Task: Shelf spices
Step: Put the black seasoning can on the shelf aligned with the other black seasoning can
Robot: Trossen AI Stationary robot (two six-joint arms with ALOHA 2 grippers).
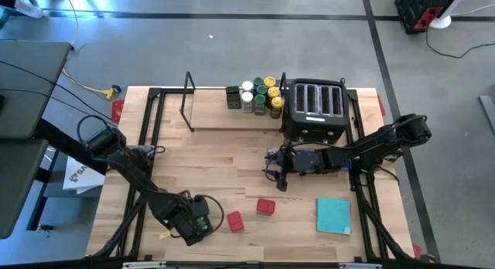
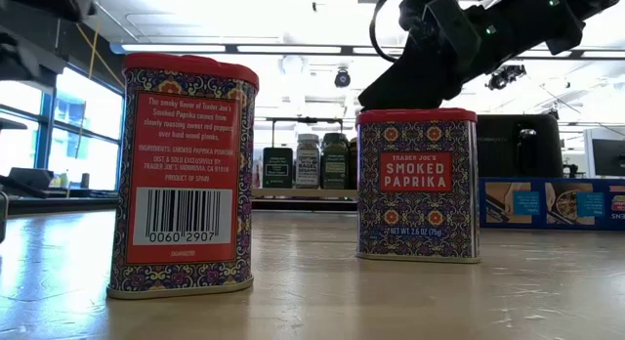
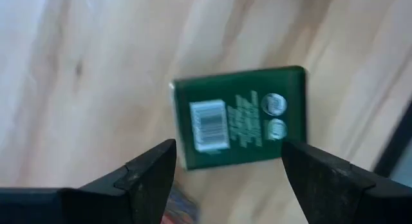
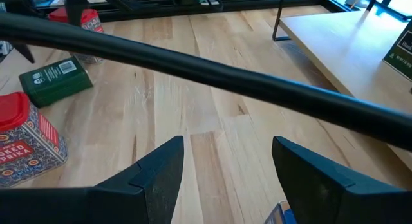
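Two red smoked paprika tins nearest the low camera: one [image 2: 184, 174] showing its barcode side, the other [image 2: 418, 184] facing label-forward, both upright on the butcher-block table [image 1: 216, 161] near its front edge. Left gripper [image 3: 225, 179] at the front left, fingers spread wide, poised directly over a green rectangular tin [image 3: 239, 116] lying flat on the wood, not touching it. Right gripper [image 4: 225, 176] mid-table in front of the black four-slot toaster [image 1: 315, 108], fingers apart, holding nothing. Wooden shelf [image 1: 232, 107] along the back edge, a cluster of round spice jars [image 1: 260, 96] on it beside the toaster. Flat teal square [image 1: 333, 215] at the front right.
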